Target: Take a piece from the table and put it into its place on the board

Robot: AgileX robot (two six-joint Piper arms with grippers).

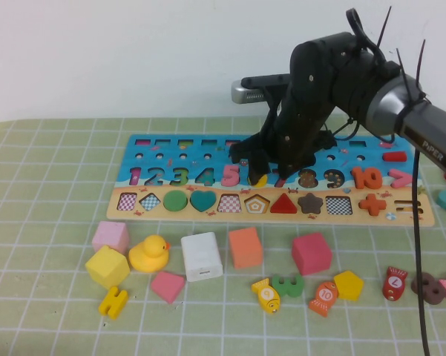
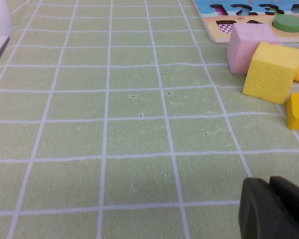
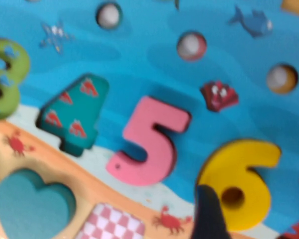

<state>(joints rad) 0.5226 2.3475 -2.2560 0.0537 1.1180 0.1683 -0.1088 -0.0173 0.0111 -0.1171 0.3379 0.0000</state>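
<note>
Yellow H sits nearest, lower left of the high view, on the green gridded desk. Above it: yellow cube, pink cube, duck. Continuing right along the front row: pink pentagon, white block, orange cube, red cube, then small fish and number pieces at lower right, including a green 3 and a yellow pentagon.

Board lies across the frame center, digits 1-10 on the blue strip, shapes on the orange strip below. Green circle, teal heart and red triangle are seated; several shape slots show bare checker pattern.

Right pincer is raised over the board at center, at the 6-7 slots. Right wrist view shows pink 5 seated, teal 4 beside it, and yellow 6 in its slot with 1 dark finger at its edge. This pincer is part open, not gripping the 6.

Left pincer is outside the high view; in the left wrist view it hangs over bare desk, apart from the cubes, fingers together with nothing between them.
</note>
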